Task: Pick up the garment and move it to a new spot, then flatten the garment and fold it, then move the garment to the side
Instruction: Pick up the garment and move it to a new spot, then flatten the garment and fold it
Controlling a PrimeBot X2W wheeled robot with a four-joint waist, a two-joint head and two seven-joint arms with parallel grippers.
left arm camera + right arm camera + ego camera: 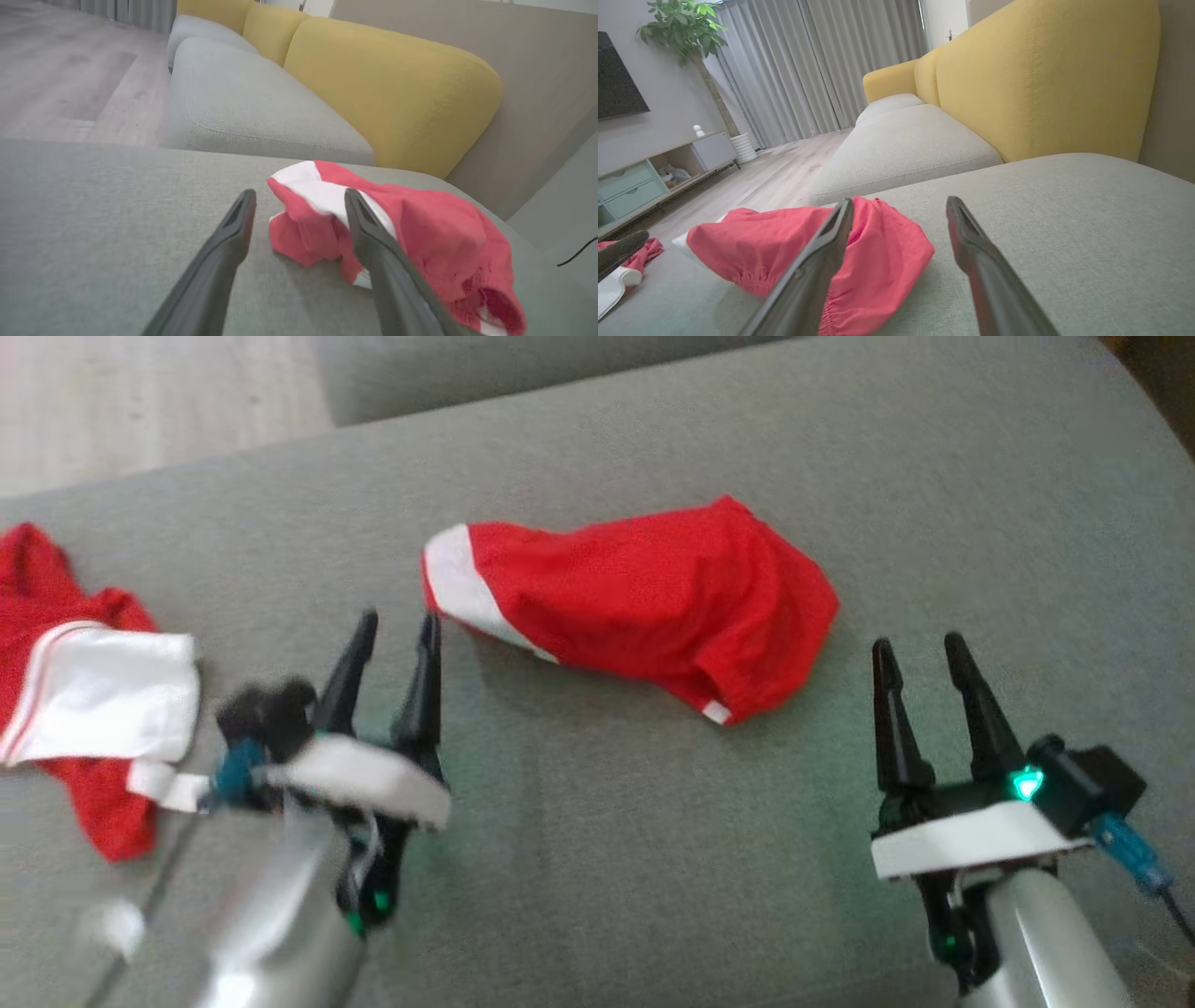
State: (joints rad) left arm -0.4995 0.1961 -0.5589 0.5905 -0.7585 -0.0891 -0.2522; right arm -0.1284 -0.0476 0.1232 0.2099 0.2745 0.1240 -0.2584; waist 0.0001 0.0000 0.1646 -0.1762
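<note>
A red garment [644, 597] with a white band at its left end lies crumpled in the middle of the grey sofa cushion [597, 859]. My left gripper [400, 621] stands open just left of that white band, holding nothing. In the left wrist view the garment [434, 233] lies past and to the right of the open left gripper [299, 193], partly behind the right finger [373, 238]. My right gripper [918, 642] is open and empty, near the garment's right end and apart from it. In the right wrist view the garment [775, 242] sits left of the open right gripper [901, 201].
A second red and white garment [84, 700] lies at the cushion's left edge, also seen in the right wrist view [626, 266]. Yellow backrests [387, 88] rise behind the cushion. Another grey seat [901, 144] and wooden floor [140, 401] lie beyond.
</note>
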